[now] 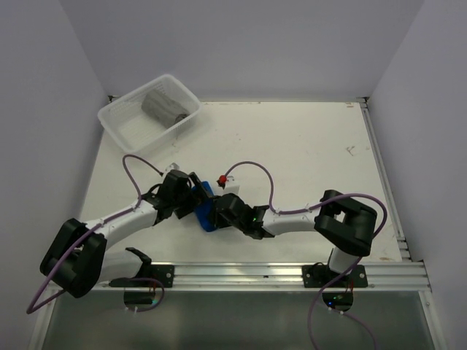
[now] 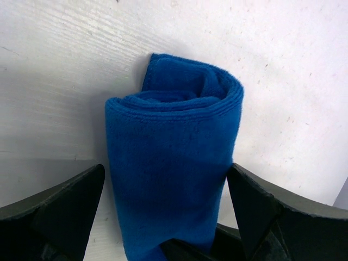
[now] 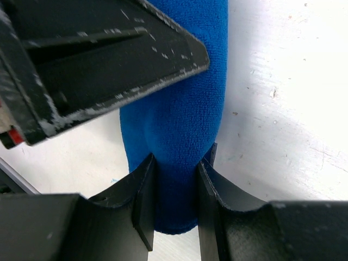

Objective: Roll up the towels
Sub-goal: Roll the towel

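Nearest us is the aluminium rail (image 1: pixel 292 273) along the near edge of the table (image 1: pixel 314 146), with both arm bases bolted to it.

The left arm (image 1: pixel 117 219) and right arm (image 1: pixel 350 222) fold inward and meet low over one spot, close to the near edge and left of its middle. We read this as a one-handed hold, the right arm gripping one end of the work and the left open around the other.

At the far left corner sits a translucent ribbed basket (image 1: pixel 120 135), set askew. The grey towel (image 1: pixel 162 106) lies inside it as a compact roll. We judge that one done.

At the meeting point the blue towel (image 2: pixel 171 179) lies on the table, wound into a thick roll. The left wrist view shows the spiral at its end.

The right gripper (image 3: pixel 174 196) has its fingers clenched on the roll near one end, and the pile is visibly dented between them. This probably keeps the wraps from springing loose.

The left gripper (image 2: pixel 167 171) is spread wide, with one finger on each flank of the roll. The cloth there is not squeezed, so we judge it is not gripping. It may be bracketing the roll against unwinding, or standing ready to close.

The blue towel looks nearly finished, and what remains seems to be a transfer to the basket. The risk is that the soft pile slackens if the one pinch lets go before the other closes.
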